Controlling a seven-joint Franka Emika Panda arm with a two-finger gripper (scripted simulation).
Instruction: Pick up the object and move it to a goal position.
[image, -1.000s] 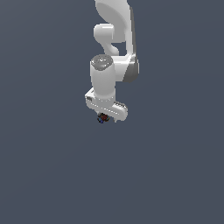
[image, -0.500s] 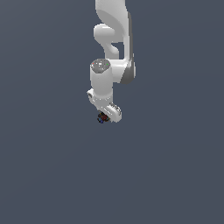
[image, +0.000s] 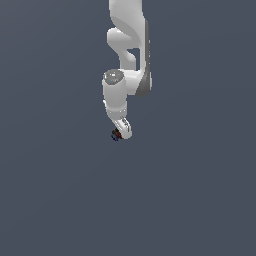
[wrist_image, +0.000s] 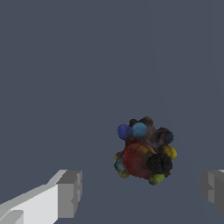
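White and glossy, the Panda arm (image: 127, 55) hangs down from the top of the exterior view against a plain slate-grey backdrop, its wrist bent so that the tool (image: 120, 133) points downward. At the tool's tip, on the side toward the exterior view's left, sits the object (image: 115, 134), a tiny dark speck with hints of red and blue, touching or just beside the white fingers; that view is too small to show which. The wrist view gives more: the object (wrist_image: 144, 152) is a lumpy cluster of little balls, blackish and dull red in the middle, with blue, teal, yellow and green beads around its edge. It lies between the two grey pads (wrist_image: 70, 194), which stand well apart, with clear gaps on both sides of the cluster. The tool (wrist_image: 142, 190) is thus wide open and grips nothing. The grey surface (wrist_image: 87, 65) behind the object is featureless.
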